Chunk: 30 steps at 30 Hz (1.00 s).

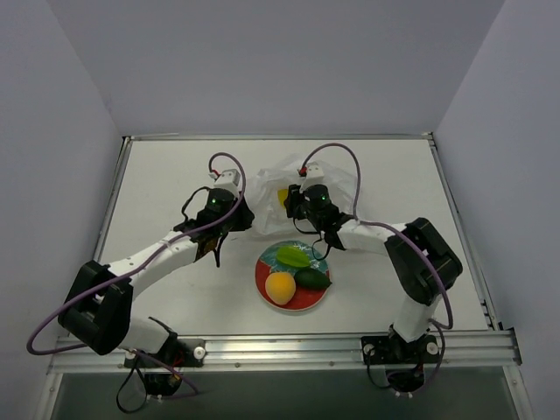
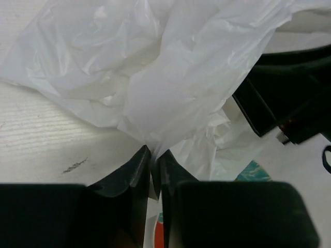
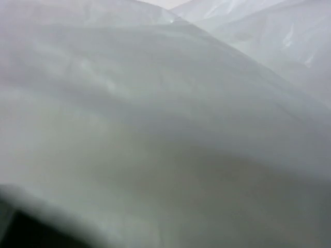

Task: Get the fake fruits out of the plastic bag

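Note:
The plastic bag [image 1: 337,181] lies crumpled at the back middle of the table. My left gripper [image 1: 249,218] is shut on the bag's left edge; in the left wrist view its fingertips [image 2: 153,155] pinch the white film [image 2: 170,77]. My right gripper [image 1: 290,201] reaches into the bag next to a yellow fruit [image 1: 282,196] that shows through the film. The right wrist view shows only blurred film [image 3: 165,103], with its fingers hidden. On the plate [image 1: 265,267] lie the round orange-yellow fruit [image 1: 280,287], the dark green oval [image 1: 312,279] and the bright green fruit [image 1: 293,256].
The red-and-teal plate sits just in front of the bag, between the two arms; its rim [image 2: 253,170] shows in the left wrist view. The right arm's black body [image 2: 289,103] is close on the right of my left gripper. White walls enclose the table.

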{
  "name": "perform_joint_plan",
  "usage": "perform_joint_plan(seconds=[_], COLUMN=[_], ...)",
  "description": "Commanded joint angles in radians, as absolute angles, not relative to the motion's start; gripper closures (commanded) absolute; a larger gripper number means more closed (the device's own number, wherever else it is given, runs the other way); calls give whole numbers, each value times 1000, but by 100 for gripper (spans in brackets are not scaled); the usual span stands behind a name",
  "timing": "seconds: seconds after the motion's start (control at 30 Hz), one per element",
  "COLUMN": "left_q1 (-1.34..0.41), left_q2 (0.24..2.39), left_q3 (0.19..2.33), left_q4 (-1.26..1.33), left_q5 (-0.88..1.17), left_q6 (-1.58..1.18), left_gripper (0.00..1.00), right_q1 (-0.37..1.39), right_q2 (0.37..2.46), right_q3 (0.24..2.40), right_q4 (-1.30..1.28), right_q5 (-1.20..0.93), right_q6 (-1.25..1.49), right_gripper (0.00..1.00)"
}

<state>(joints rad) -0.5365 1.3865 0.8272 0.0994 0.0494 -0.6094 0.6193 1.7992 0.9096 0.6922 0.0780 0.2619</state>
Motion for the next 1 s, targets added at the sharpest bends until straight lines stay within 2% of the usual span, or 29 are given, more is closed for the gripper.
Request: perform_joint_plan(seconds=[0.0, 0.17, 0.43, 0.67, 0.8, 0.97], left_q1=[-546, -548, -543, -531, -529, -531], left_q2=[1333, 1318, 1348, 1384, 1379, 1368], left_q3=[882, 877, 917, 937, 895, 858], left_q4=[149, 155, 143, 181, 212, 238], left_q5=[-47, -86, -153, -123, -118, -94], left_q6=[-606, -612, -598, -626, -643, -657], left_gripper=[91, 97, 98, 98, 98, 98], right_q1=[635, 707, 833, 894, 910, 911], right_q2=[1657, 1545, 1278, 1039, 1034, 1164], right_q3=[852, 802, 706, 603, 575, 629], right_q4=[724, 684, 522, 326, 307, 311], right_q5=[34, 23, 101, 34, -155, -187], right_q6=[304, 327, 334, 339, 305, 279], right_gripper=[85, 85, 85, 84, 83, 83])
